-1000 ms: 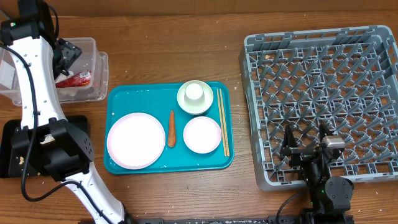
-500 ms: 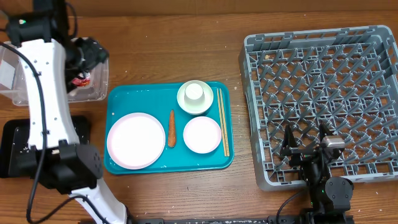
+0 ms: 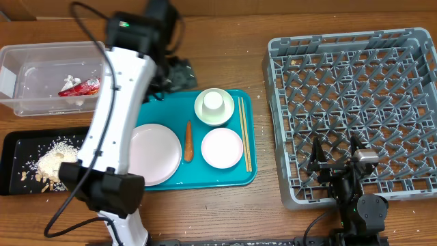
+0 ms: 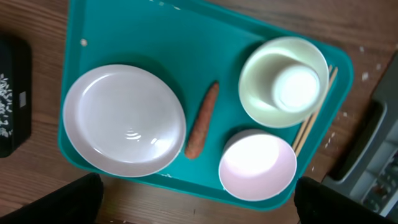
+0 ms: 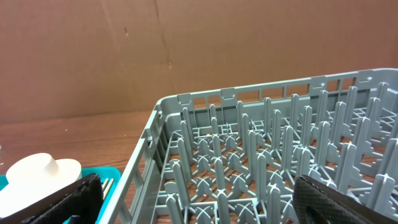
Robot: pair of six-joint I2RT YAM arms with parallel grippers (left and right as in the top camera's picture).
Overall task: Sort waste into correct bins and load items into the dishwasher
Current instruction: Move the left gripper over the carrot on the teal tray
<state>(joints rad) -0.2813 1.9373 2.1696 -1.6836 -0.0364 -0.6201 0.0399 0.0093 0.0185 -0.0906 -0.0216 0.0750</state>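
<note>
The orange carrot (image 3: 188,141) lies on the teal tray between the large plate (image 3: 153,154) and the small white bowl (image 3: 222,147). The cup (image 3: 214,101) sits upside down in the bowl (image 3: 202,109), with the chopsticks (image 3: 244,133) beside them. The clear tub (image 3: 41,75) holds the red wrapper (image 3: 80,86) and tissue. The black tray (image 3: 13,147) holds shells (image 3: 51,164). My left gripper (image 3: 179,72) hovers open and empty over the tray's back edge; its view shows the carrot (image 4: 201,120). My right gripper (image 3: 336,158) is open over the grey dish rack (image 3: 355,102).
The teal serving tray (image 3: 136,109) lies mid-table between the bins and the rack. The rack (image 5: 249,155) has no dishes in it. My white left arm crosses over the large plate and the teal tray's left side. A brown cardboard wall stands behind the table.
My left arm has swung right from the clear tub to above the teal tray's back edge, uncovering the tub and the black tray. The right arm has not moved.
</note>
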